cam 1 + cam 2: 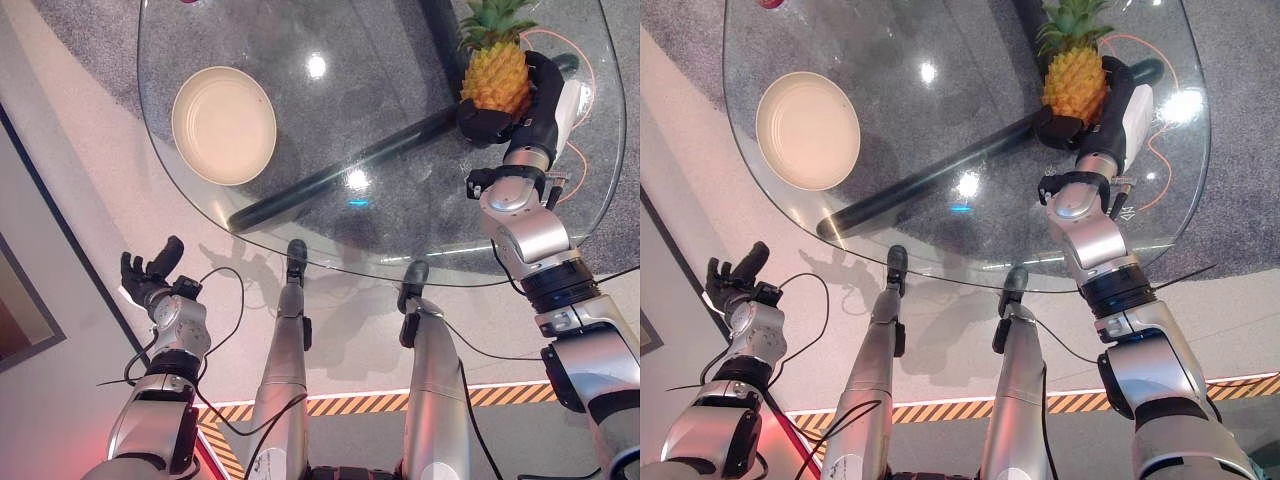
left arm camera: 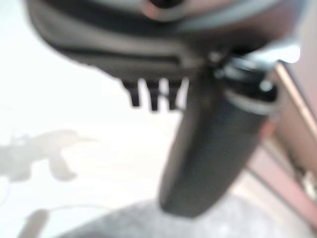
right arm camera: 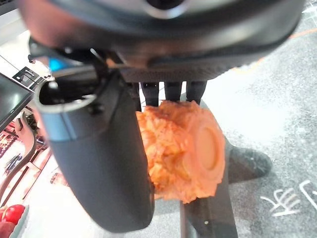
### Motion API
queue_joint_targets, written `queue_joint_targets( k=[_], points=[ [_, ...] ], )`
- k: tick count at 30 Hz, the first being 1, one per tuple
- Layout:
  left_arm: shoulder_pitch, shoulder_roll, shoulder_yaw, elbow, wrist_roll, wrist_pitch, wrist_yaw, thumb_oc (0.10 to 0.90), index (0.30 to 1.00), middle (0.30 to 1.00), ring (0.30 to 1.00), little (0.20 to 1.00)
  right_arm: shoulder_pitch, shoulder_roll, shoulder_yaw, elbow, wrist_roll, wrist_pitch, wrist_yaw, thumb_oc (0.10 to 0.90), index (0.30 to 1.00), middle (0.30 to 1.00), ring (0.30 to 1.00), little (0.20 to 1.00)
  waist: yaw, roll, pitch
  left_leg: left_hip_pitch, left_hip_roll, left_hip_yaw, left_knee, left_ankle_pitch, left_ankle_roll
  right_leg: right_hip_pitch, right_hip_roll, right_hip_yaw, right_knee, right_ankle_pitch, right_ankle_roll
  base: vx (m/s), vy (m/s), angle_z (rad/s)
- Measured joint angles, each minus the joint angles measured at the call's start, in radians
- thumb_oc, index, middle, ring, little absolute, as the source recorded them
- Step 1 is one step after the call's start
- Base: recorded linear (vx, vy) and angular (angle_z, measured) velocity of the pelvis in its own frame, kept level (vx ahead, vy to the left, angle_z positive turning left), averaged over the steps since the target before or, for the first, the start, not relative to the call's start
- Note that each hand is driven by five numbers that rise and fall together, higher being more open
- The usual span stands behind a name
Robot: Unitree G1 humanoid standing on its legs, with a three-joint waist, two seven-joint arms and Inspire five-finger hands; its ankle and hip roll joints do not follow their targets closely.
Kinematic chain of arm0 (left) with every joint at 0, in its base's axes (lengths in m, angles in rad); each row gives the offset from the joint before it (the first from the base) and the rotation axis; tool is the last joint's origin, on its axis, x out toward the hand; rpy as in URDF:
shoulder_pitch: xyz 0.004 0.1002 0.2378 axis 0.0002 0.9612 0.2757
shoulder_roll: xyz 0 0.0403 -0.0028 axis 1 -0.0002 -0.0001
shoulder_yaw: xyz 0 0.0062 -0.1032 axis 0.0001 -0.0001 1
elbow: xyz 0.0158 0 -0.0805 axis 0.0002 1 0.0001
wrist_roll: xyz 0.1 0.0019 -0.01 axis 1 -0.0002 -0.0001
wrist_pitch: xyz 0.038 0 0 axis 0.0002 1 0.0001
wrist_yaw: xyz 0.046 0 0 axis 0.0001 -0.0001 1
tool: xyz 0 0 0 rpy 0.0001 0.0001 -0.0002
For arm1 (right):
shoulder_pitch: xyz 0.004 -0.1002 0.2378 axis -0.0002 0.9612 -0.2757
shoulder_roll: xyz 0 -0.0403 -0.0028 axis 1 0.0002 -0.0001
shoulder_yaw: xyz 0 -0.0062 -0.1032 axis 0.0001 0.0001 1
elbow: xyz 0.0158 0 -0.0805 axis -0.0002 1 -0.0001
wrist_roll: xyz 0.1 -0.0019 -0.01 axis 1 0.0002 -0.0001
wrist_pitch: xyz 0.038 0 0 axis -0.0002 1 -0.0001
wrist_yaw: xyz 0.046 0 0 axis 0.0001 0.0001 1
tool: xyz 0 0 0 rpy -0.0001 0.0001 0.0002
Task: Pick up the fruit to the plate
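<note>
The right hand [image 1: 515, 118] has its fingers curled round the pineapple [image 1: 495, 75] near the table's [image 1: 400, 240] right edge; it looks stiff, bumpy and top-heavy, best held at mid-body, while the left hand [image 1: 148, 275] is moving, clear of the table.

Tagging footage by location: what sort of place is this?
Probably an indoor demo or lab space: a round glass table over grey carpet, hazard-striped tape on the floor, with a plate and pineapple laid out.

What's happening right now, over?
Right hand wrapped round the pineapple on the glass table. Left hand open, moving below the table edge. Plate empty; nothing between it and the pineapple.
</note>
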Motion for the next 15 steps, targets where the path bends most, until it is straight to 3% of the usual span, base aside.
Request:
queue_joint_targets(
  k=[8, 15],
  points=[
    [-0.093, 0.048, 0.026, -0.083, 0.001, -0.103, 0.073, 0.800, 0.900, 0.900, 0.900, 0.900, 0.010, 0.004, 0.000, -0.008, -0.003, -0.027, 0.000, 0.100, 0.300, 0.300, 0.300, 0.200, -0.012, 0.000, 0.000, 0.001, 0.001, -0.001, -0.012, 0.008, -0.002, -0.001, 0.000, -0.004, -0.003, -0.001, -0.001, 0.00, 0.000, 0.00],
    [-0.112, 0.049, 0.022, -0.182, -0.017, -0.120, 0.029, 0.800, 0.900, 0.900, 0.900, 0.900, 0.037, 0.006, -0.007, -0.045, -0.006, -0.029, 0.000, 0.100, 0.300, 0.300, 0.300, 0.200, -0.018, 0.000, 0.000, 0.000, 0.001, -0.001, -0.013, 0.008, -0.002, -0.001, 0.000, -0.005, -0.003, -0.001, -0.001, 0.00, 0.000, 0.00]
  ],
)
